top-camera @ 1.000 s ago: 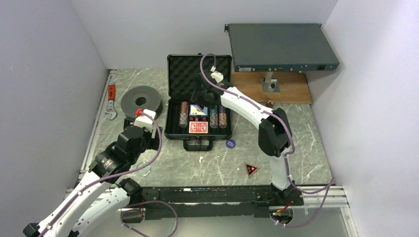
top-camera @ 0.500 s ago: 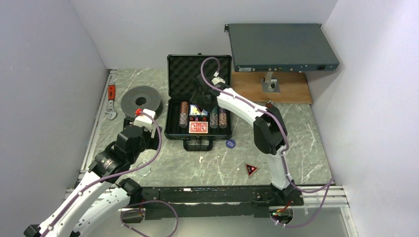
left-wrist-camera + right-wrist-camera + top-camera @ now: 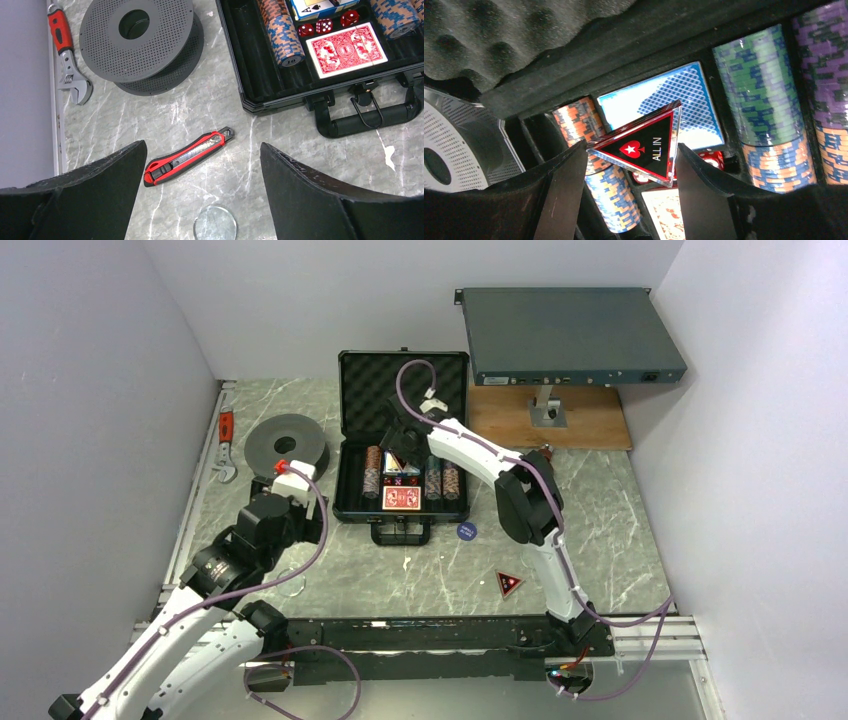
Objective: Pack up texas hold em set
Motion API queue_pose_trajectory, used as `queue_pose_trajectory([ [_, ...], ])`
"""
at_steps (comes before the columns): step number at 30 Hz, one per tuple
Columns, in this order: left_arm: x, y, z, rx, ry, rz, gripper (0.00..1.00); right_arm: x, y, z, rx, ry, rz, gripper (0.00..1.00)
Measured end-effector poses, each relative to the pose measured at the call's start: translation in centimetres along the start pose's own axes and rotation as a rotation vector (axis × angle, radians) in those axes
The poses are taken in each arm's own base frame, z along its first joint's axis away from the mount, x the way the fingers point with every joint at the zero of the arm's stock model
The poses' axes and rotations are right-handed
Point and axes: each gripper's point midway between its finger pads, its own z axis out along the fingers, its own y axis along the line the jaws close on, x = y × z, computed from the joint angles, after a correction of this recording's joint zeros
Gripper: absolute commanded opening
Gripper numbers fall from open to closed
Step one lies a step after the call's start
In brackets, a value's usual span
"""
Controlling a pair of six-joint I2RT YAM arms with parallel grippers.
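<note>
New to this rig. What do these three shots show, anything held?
Two robot arms bolted to a table, packing a poker set. The wide picture looks down from above; the other two come from cameras on each wrist. The right fingers pinch a triangular ALL IN marker over the open black case, which holds chip stacks and card decks. The left fingers hang open and empty above a red utility knife. A blue button and a second marker lie loose on the table; a grey spool and a wrench sit left of the case.
</note>
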Motion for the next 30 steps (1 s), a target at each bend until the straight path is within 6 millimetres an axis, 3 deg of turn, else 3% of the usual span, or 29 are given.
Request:
queue_pose_trajectory([
  [5,0.1,0.1,0.1,-0.003,0.003,0.000,0.89,-0.3,0.8,0.4,-0.017,-0.009,-0.011,0.19],
  [15,-0.1,0.4,0.2,-0.014,-0.005,-0.013,0.89,0.5,-0.1,2.1,0.012,0.002,-0.053,0.18],
  [30,0.0,0.8,0.5,-0.017,-0.002,-0.039,0.89,-0.1,-0.1,2.7,0.012,-0.037,-0.097,0.21],
])
